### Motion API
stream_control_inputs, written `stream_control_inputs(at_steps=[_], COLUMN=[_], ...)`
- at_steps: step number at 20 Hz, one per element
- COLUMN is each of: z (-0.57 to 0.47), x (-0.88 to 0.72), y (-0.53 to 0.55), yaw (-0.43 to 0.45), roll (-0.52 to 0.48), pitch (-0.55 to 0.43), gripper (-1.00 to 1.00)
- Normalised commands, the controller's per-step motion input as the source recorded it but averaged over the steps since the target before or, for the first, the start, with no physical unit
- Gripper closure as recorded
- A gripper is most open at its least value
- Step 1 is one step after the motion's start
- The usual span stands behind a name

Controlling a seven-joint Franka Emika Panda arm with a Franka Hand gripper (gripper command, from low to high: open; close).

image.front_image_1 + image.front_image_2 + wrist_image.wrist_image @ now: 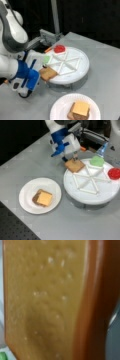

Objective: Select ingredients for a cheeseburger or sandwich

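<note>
Wrist view filled by toast square (45, 300), close against camera, lying under open gripper (43, 72) at tray (82, 67) rim, frame left-centre. Lower frame: plate (58, 108) bearing toast, patty, cheese (80, 108) stacked, top slice lacking.

A toast square (45, 300) fills nearly the whole wrist view, its tan face speckled with pale flecks and a darker brown crust running down the right side. A sliver of green, possibly the leafy piece (2, 356), peeks in at bottom left.
</note>
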Motion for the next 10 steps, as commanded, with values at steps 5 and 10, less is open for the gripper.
stream_control_inputs(at_steps=[5, 10], z=[-0.02, -0.06], x=[0.12, 0.09], y=[-0.13, -0.09], yaw=[0.025, 0.015], roll=[0.271, 0.240], pitch=[-0.050, -0.048], gripper=[-1.00, 1.00])
